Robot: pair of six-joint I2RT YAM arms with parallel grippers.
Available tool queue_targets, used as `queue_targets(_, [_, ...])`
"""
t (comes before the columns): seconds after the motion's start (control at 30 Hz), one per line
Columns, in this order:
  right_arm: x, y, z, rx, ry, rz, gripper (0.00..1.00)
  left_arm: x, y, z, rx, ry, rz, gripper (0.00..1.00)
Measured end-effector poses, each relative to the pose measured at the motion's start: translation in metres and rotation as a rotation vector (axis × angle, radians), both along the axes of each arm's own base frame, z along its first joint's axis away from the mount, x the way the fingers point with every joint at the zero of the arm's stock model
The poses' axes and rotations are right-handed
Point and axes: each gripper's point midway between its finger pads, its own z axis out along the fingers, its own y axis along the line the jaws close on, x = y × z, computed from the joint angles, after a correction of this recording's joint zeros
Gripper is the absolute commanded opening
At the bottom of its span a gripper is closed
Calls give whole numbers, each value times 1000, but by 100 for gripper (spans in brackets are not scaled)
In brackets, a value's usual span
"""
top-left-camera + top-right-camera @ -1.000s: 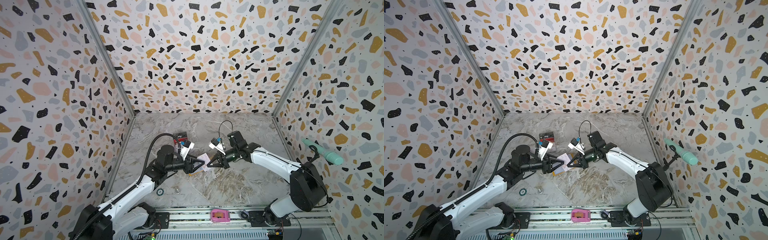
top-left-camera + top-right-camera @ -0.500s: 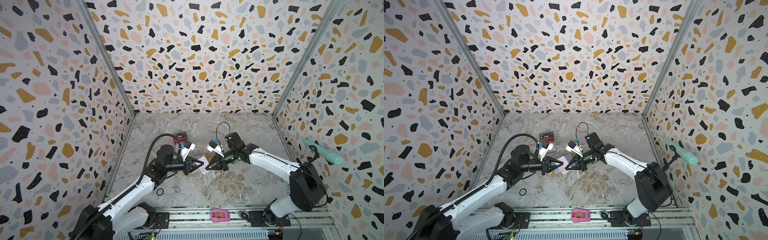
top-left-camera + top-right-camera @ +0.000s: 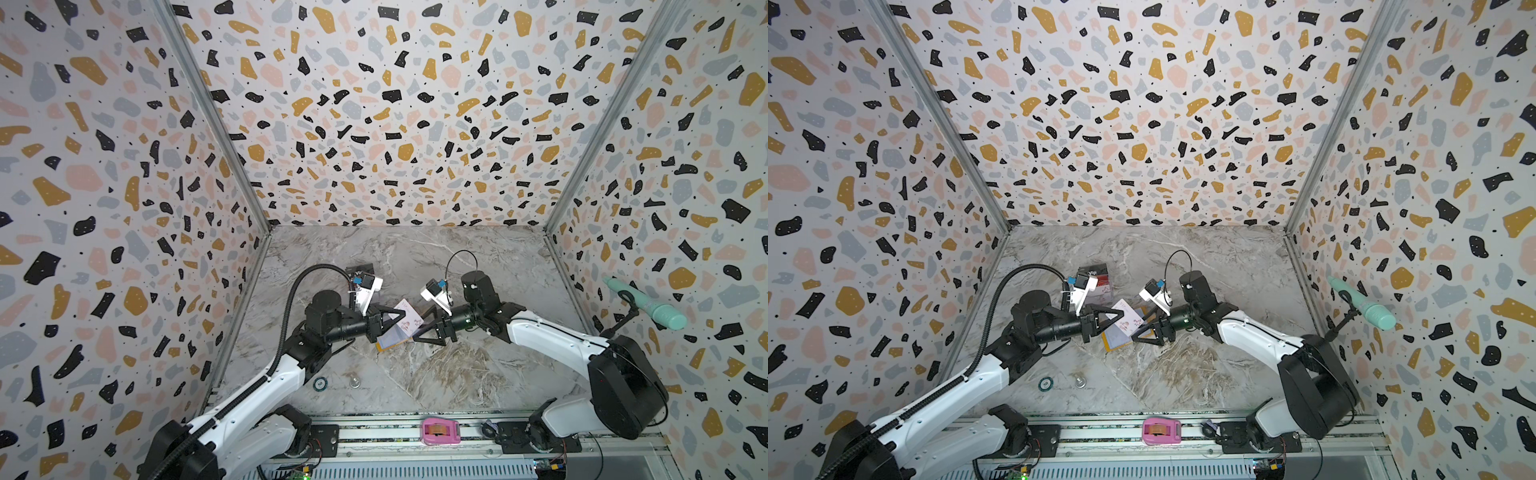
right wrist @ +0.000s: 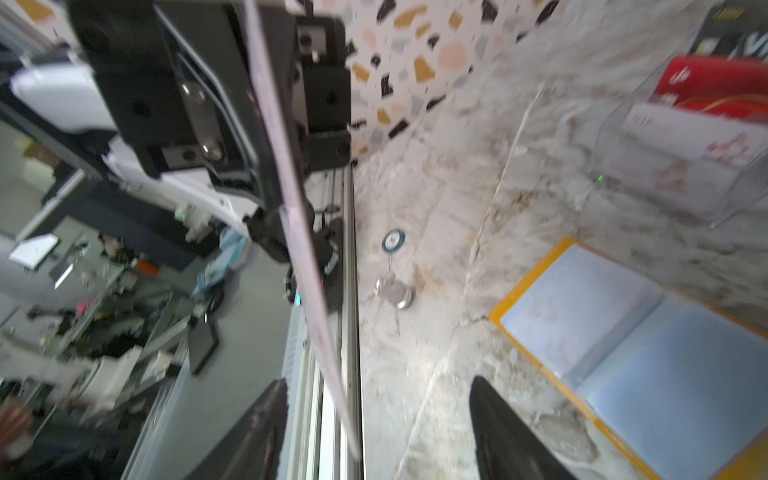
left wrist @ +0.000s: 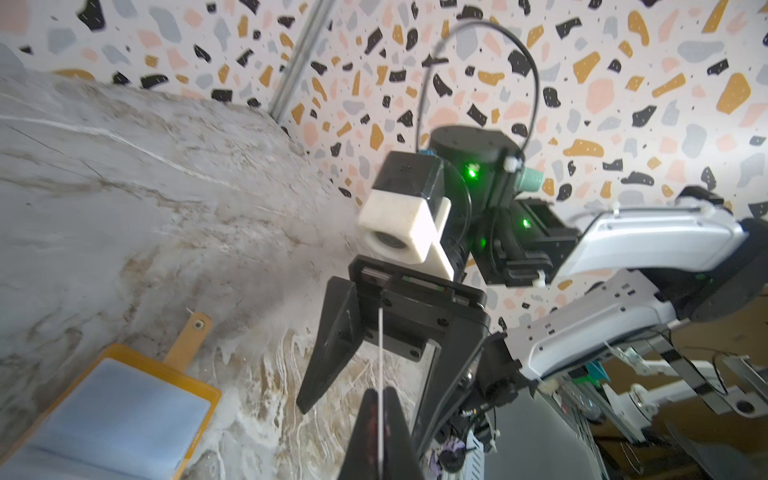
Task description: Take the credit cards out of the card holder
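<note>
A white credit card with pink floral marks (image 3: pixel 409 322) (image 3: pixel 1127 320) hangs above the table, pinched at one edge by my shut left gripper (image 3: pixel 397 323) (image 3: pixel 1116 322). In the left wrist view the card (image 5: pixel 380 353) shows edge-on between the closed fingertips of that gripper (image 5: pixel 380 395). My right gripper (image 3: pixel 417 330) (image 4: pixel 378 384) faces it with jaws spread on either side of the card (image 4: pixel 299 232), not touching it. The mustard-yellow card holder (image 3: pixel 388 343) (image 4: pixel 623 345) lies open on the marble below, its bluish sleeves facing up. A dark red card (image 4: pixel 715 83) stands in the clear acrylic stand.
The clear acrylic stand (image 3: pixel 1096 282) sits behind the left wrist. A round disc (image 3: pixel 319 383) and a small metal piece (image 3: pixel 354 382) lie near the front left. A pink tape dispenser (image 3: pixel 440 432) sits on the front rail. A teal handle (image 3: pixel 648 301) juts from the right wall.
The white card has passed from my right gripper to my left. The left jaws have closed on it and the right jaws have opened off it.
</note>
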Motion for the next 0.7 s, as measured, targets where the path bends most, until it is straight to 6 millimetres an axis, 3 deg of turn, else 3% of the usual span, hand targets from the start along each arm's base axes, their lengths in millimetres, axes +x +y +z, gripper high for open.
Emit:
queue_targets(0.23, [10, 4, 20, 170, 29, -149, 70, 14, 16, 3, -111, -14, 158, 0])
queue_targets(0.37, [7, 20, 39, 265, 28, -168, 68, 19, 21, 15, -171, -34, 201, 0])
queue_targets(0.53, [4, 32, 61, 372, 24, -188, 57, 20, 27, 39, -260, -87, 227, 0])
queue_targets(0.7, [11, 29, 85, 481, 8, -230, 46, 17, 32, 45, -312, -107, 239, 0])
